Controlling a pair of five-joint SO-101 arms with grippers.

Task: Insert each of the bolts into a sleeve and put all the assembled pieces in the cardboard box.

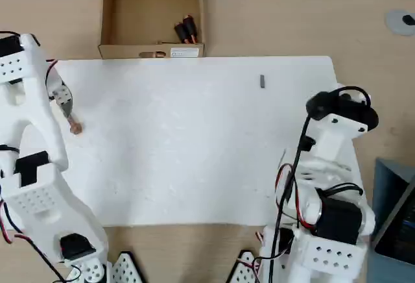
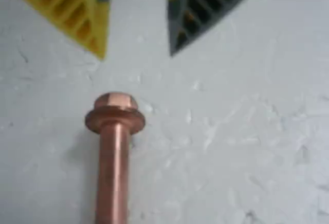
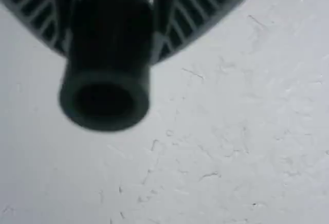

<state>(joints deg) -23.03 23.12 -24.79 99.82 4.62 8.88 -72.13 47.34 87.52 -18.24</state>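
Note:
A copper bolt lies on the white foam sheet near its left edge, also visible as the bolt from above. My left gripper hovers just past the bolt's head, open, its yellow and dark grey fingers apart and holding nothing. My right gripper is shut on a black sleeve, whose open bore faces the camera just above the foam. A small grey piece lies loose on the sheet at the back right. The cardboard box stands behind the sheet with assembled pieces inside.
Another copper bolt lies along the box's front wall. The right arm's body stands over the sheet's right edge. A grey disc sits at the far right of the wooden table, and a dark device is at the right edge.

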